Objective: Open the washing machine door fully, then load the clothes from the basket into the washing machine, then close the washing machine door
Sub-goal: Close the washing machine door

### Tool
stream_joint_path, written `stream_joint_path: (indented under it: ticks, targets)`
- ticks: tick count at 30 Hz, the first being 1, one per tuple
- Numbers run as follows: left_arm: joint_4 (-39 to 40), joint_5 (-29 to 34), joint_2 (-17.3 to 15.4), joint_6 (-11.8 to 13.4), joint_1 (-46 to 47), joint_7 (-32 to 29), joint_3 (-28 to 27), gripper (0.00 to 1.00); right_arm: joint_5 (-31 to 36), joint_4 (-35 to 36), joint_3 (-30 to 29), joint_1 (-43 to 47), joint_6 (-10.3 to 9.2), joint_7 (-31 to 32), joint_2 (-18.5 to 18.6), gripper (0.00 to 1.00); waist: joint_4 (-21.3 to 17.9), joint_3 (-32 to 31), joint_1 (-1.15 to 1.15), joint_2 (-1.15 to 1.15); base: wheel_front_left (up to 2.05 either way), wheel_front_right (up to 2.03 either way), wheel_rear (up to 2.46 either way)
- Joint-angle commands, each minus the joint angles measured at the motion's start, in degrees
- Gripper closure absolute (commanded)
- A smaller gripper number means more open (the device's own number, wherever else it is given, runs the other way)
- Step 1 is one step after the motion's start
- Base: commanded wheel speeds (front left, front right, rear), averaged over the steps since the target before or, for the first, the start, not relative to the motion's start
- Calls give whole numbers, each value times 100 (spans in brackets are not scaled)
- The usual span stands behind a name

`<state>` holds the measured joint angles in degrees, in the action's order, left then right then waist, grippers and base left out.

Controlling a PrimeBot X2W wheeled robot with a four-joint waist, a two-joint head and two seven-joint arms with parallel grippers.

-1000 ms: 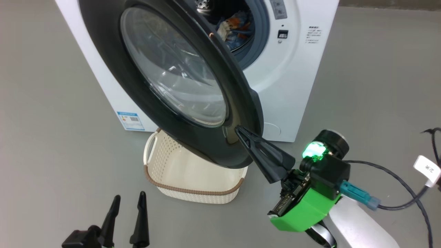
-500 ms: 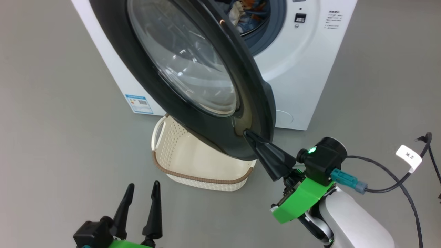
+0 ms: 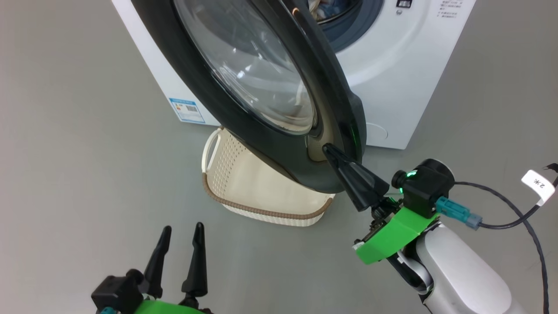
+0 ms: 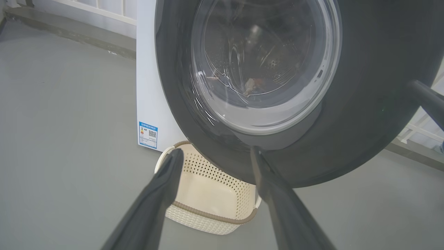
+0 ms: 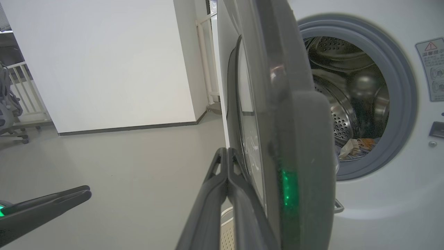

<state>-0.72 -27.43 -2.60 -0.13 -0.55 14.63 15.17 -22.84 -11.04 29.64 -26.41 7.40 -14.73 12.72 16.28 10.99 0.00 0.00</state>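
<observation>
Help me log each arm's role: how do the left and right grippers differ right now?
The left gripper is open, fingers spread; the right gripper is shut, fingers pressed together. The left gripper hangs free above the floor, touching nothing; the right gripper's tip sits against the washing machine door near its free edge. Both have two long dark fingers.

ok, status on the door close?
Right hand shut, tip against washing machine door outer face near its free edge; left hand open, idle. Door part-open, clothes in drum. Empty-looking basket under the door, seems clear of its swing.
</observation>
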Motion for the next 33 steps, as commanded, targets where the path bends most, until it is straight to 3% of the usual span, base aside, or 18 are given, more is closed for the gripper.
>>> stream_joint_path:
  ticks: [1,19,33]
  targets:
    - [159,-44,-28,52,221,37,-164,0,-92,168,61,-120,9,-27,-34,100,22,104,0,0,0,0,0]
    - [277,89,-28,233,408,37,8,0,-185,296,-22,-575,9,-27,193,100,-166,700,0,0,0,0,0]
    - [396,134,-28,331,611,37,268,0,-207,385,-216,-1058,9,-27,618,100,-98,1267,0,0,0,0,0]
